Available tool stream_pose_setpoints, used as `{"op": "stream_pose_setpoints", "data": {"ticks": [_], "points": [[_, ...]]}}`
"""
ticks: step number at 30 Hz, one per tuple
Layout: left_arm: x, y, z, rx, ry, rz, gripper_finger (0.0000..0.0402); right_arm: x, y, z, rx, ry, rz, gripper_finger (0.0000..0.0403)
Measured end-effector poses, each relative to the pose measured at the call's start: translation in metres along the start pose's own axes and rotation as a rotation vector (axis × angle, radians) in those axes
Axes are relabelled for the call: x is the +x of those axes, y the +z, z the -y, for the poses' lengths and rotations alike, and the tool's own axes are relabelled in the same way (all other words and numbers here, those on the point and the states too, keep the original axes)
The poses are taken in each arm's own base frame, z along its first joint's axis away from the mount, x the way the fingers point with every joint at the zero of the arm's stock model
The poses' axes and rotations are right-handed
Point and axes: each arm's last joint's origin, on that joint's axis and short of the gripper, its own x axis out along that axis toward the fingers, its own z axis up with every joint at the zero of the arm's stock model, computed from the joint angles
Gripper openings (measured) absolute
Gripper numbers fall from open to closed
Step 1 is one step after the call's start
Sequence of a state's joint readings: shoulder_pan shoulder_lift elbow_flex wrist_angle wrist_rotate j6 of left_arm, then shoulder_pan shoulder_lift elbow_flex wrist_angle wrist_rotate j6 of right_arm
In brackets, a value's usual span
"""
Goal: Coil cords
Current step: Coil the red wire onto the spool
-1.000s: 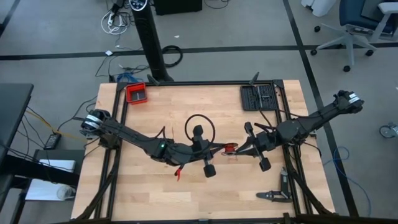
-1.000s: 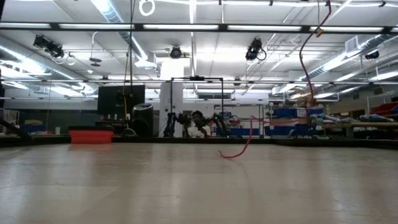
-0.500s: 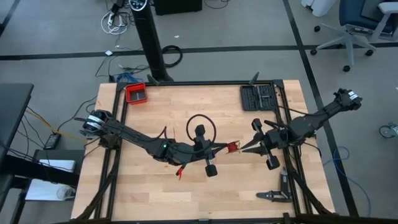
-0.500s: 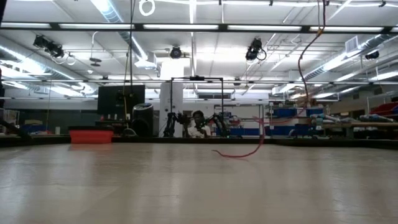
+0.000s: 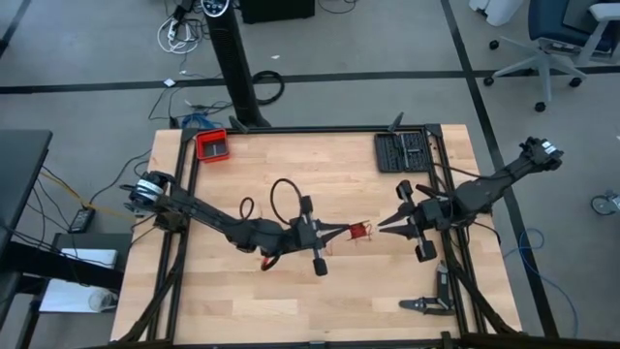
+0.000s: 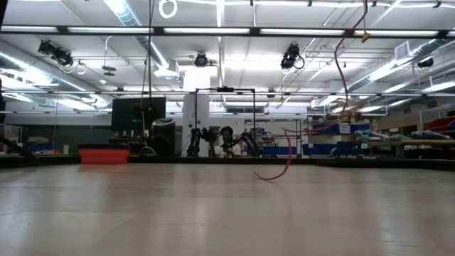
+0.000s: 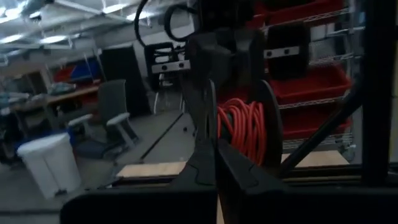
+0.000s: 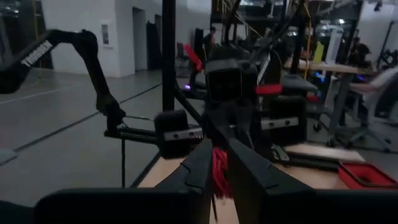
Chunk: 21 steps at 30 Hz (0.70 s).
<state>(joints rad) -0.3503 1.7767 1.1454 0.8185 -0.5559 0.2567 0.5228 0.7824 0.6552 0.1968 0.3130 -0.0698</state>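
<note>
One readable word only: "TROSSEN" in white capitals along the dark arm far off in the right wrist view. Both grippers out over the middle of the wooden table [image 5: 291, 301], tips pointed at each other. Left gripper [image 5: 339, 231] pinched fully shut on the small red cord bundle [image 5: 360, 231], held just off its tip between the two grippers; a loose red tail [image 6: 279, 169] trailing down to the tabletop in the low view. Right gripper [image 5: 381, 224] just beside the bundle, fingers [image 8: 198, 169] parted a little with red cord between them in its own wrist view, contact not clear. Against the picture a second back: right gripper drawn away from the bundle and its fingers spread wider; left gripper closed the last bit and its arm shifted, with the black cable loop [image 5: 283, 199] now smaller and further toward the left. Red tray [image 5: 212, 145] at the far left corner, black tool holder [image 5: 402, 151] at the far right.
</note>
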Motion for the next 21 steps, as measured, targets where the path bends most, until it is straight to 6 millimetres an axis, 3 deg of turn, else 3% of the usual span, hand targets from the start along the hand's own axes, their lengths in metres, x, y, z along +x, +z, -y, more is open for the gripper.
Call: {"op": "stream_pose_setpoints", "data": {"ticks": [12,21], "points": [[-0.009,-0.003,0.004,0.097,-0.202,0.145,0.0,0.015,-0.017,-0.011,-0.135,-0.062,-0.1,0.0048],[-0.009,0.0,0.004,0.085,-0.224,0.18,0.0,0.014,-0.014,-0.012,-0.142,-0.062,-0.077,0.0048]]}}
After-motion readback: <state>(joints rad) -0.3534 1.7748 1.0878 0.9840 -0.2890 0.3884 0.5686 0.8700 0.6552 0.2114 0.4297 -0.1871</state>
